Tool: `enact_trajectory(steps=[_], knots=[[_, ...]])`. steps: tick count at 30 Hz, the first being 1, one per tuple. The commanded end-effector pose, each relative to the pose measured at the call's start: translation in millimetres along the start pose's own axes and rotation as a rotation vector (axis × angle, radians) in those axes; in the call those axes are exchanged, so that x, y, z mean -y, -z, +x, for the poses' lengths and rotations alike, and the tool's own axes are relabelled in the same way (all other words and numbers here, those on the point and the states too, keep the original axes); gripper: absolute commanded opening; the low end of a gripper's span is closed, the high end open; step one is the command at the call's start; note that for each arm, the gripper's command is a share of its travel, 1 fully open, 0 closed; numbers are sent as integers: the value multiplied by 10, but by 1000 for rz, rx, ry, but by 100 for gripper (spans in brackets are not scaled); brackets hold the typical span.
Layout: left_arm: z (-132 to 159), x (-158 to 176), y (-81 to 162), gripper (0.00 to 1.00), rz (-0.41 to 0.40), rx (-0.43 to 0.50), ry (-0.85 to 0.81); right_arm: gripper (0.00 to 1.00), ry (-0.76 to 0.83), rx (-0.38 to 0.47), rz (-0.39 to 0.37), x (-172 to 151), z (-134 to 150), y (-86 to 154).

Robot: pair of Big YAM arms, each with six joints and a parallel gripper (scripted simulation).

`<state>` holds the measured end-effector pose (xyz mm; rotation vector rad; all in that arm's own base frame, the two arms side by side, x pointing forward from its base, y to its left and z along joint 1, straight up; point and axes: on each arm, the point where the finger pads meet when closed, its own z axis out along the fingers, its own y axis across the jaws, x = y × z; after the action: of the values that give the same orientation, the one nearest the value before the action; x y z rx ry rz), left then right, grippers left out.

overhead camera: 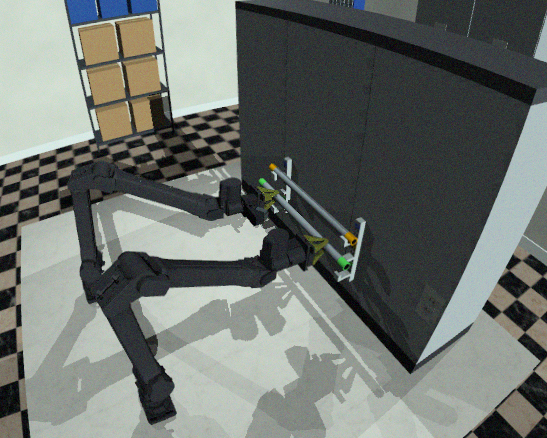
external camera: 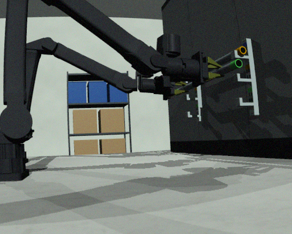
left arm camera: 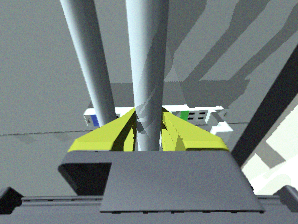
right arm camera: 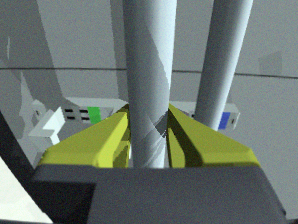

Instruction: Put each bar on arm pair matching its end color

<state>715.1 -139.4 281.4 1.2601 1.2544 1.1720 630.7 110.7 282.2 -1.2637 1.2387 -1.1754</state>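
The green-ended bar (overhead camera: 301, 219) (external camera: 238, 63) (left arm camera: 149, 60) (right arm camera: 150, 50) is held level in front of the rack (overhead camera: 359, 245) (external camera: 252, 72), off its arms, at a height between the top and middle arms. My left gripper (overhead camera: 269, 197) (external camera: 180, 88) (left arm camera: 148, 112) is shut on it near its far end. My right gripper (overhead camera: 317, 247) (external camera: 215, 70) (right arm camera: 148, 111) is shut on it near its near end. The orange-ended bar (overhead camera: 311, 202) (left arm camera: 85, 45) (right arm camera: 225, 50) lies on the top pair, labelled blue (left arm camera: 96, 120) (right arm camera: 224, 120). The middle label is orange (external camera: 247, 67), the lowest green (external camera: 250, 90).
The dark wall (overhead camera: 321, 140) (external camera: 208, 34) stands right behind the rack. The orange-ended bar lies close behind and above the held bar. The middle and lowest rack arms hold no bar. A shelf with boxes (overhead camera: 101, 45) (external camera: 84, 121) stands far back.
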Motion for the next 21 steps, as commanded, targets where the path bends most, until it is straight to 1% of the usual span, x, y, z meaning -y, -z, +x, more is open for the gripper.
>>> enact_trajectory(steps=[1, 21], knots=[[54, -555, 102, 0, -101, -13, 23, 0, -29, -8, 112, 544, 32, 110], [66, -575, 129, 0, -101, -12, 23, 0, -29, -8, 112, 556, 20, 129]])
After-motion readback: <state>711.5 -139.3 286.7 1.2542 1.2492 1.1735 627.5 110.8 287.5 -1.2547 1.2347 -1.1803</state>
